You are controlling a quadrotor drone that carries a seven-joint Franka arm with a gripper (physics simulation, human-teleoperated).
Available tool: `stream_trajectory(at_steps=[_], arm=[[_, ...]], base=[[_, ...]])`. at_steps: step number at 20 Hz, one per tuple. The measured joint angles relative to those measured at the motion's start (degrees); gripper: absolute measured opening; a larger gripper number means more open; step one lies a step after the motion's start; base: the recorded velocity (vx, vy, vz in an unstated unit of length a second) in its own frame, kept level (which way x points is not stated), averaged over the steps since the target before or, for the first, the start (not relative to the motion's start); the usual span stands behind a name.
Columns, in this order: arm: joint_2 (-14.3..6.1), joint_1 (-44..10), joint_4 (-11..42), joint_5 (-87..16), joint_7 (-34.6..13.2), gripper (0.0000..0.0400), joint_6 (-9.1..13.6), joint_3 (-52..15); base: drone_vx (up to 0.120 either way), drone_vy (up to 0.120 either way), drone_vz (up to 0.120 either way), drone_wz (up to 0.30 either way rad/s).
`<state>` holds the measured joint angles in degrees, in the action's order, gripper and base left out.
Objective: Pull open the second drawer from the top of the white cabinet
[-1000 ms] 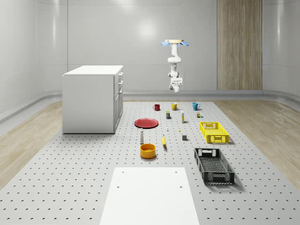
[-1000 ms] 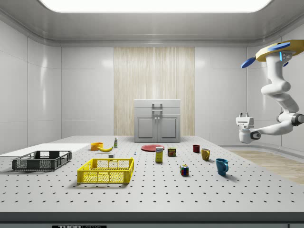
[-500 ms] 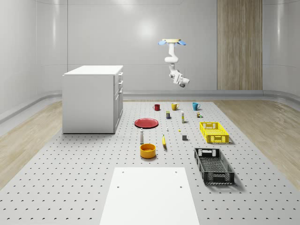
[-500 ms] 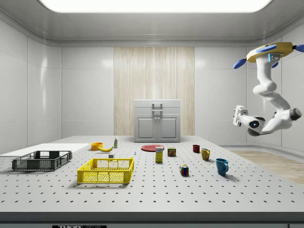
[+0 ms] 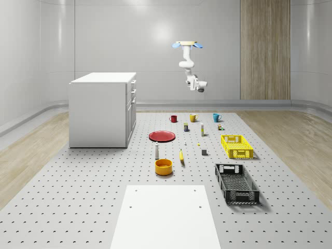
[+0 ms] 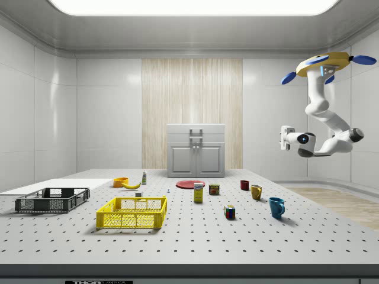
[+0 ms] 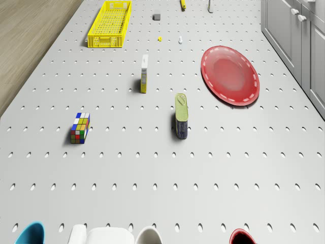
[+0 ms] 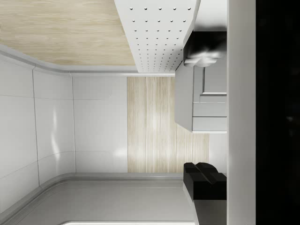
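Observation:
The white cabinet (image 5: 102,110) stands at the table's left in the whole-scene view, its drawer fronts (image 5: 133,92) facing the table's middle. In the side view the cabinet (image 6: 196,151) is at the far end, and the second drawer (image 6: 196,139) is shut. The drone (image 5: 189,44) hovers high over the table's far end, above the mugs and well away from the cabinet. The arm hangs below it, holding the gripper (image 6: 288,137) level and pointed at the cabinet. In the wrist view the gripper (image 8: 205,117) is open with nothing between its dark fingers (image 8: 202,180), and the cabinet (image 8: 200,105) lies ahead.
Between drone and cabinet lie a red plate (image 7: 230,75), a green can (image 7: 182,116), a yellow box (image 7: 144,74) and a colour cube (image 7: 80,127). Three mugs (image 5: 193,118) stand below the drone. A yellow crate (image 5: 236,146), black crate (image 5: 236,182) and orange bowl (image 5: 163,166) lie nearer.
The drone has shifted toward the cabinet and slightly upward. The arm has swung the gripper down from pointing upward to level, pointing at the cabinet.

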<state>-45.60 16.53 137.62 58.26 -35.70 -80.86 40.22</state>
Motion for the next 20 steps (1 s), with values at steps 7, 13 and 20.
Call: stream_trajectory(at_steps=[7,13,20], arm=[[-2.0,3.1,0.9,-0.2,-0.7,0.03,-2.1,2.0],[-3.6,5.4,1.3,-1.0,-1.5,0.03,-3.9,3.3],[-5.5,7.8,1.6,-2.2,-2.6,0.03,-5.8,4.5]], base=[[0.12,-0.12,0.023,0.0],[0.12,-0.12,0.0,0.0],[0.12,-0.12,0.0,0.0]])
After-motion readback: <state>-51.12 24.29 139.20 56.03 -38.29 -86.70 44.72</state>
